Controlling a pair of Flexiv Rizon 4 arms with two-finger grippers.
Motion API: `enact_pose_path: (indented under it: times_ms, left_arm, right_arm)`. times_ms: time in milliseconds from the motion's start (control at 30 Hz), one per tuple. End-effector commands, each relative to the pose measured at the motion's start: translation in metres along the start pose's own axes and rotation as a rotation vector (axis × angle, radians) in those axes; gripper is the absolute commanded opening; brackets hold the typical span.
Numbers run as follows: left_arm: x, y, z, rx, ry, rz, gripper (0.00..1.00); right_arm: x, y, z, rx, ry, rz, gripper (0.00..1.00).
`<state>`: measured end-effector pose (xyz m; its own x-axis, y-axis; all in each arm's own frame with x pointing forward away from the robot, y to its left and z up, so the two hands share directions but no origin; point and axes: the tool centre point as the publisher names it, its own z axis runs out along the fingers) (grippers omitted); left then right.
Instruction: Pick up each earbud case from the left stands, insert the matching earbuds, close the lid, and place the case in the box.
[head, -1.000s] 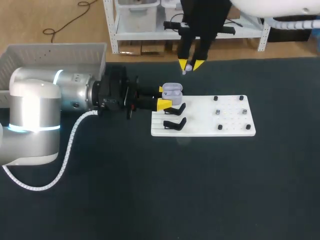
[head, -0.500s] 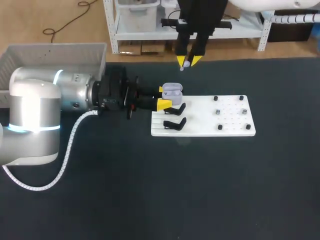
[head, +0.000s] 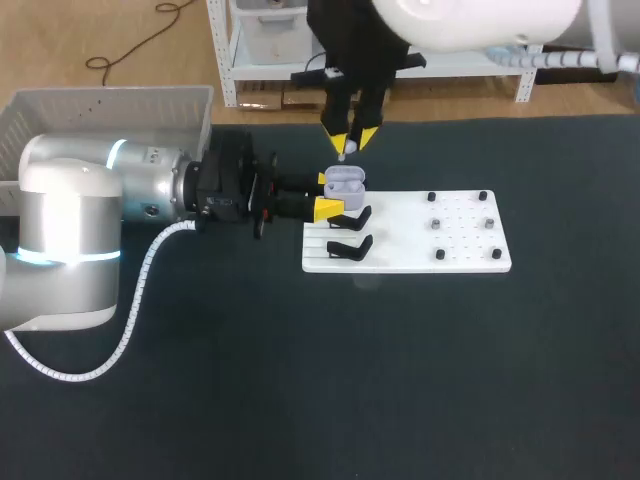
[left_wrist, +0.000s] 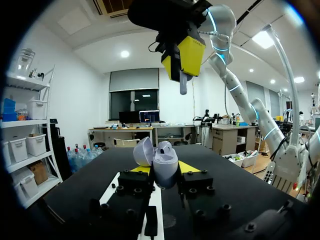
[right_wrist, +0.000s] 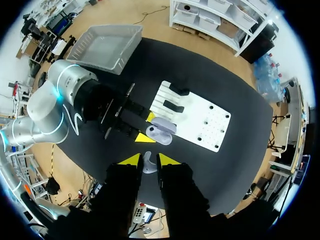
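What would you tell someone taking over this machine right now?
Left fingers: shut on the open case, held over the left end of the white board.
Right fingers: shut on one earbud, just above the case.
Box: far left, beyond the left arm.
Done: case is off the stands, lid open.
Left to do: put this earbud in, close the lid, place the case in the box.
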<state>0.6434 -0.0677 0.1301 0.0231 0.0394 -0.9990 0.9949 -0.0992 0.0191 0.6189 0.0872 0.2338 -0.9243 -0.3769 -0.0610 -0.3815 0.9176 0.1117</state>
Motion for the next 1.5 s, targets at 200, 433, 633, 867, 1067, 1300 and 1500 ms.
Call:
enact_pose_path:
  times_ms: [200,433,633,867,1067,1300,1500]
  left_arm:
    - [0.001,-0.001,0.0,-0.004,-0.002,0.003,0.0]
    - [0.001,-0.001,0.0,-0.004,-0.002,0.003,0.0]
    - [0.001,-0.001,0.0,-0.004,-0.002,0.003,0.0]
    - [0.001,-0.001,0.0,-0.004,-0.002,0.003,0.0]
    - [0.001,-0.001,0.0,-0.004,-0.002,0.003,0.0]
    - [0.001,-0.001,0.0,-0.004,-0.002,0.003,0.0]
    - [0.001,-0.001,0.0,-0.004,-0.002,0.003,0.0]
  right_arm:
    - [-0.004,0.008,0.017,0.038,0.015,-0.018,0.0]
    - [-0.006,0.008,0.025,0.06,0.022,-0.023,0.0]
    - [-0.007,0.0,0.036,0.05,0.036,0.003,0.0]
    - [-0.009,-0.001,0.042,0.036,0.047,0.01,0.0]
    - [-0.011,0.0,0.045,0.031,0.053,0.004,0.0]
    - [-0.013,-0.001,0.051,0.03,0.061,0.002,0.0]
    - [-0.014,-0.003,0.053,0.031,0.062,0.005,0.0]
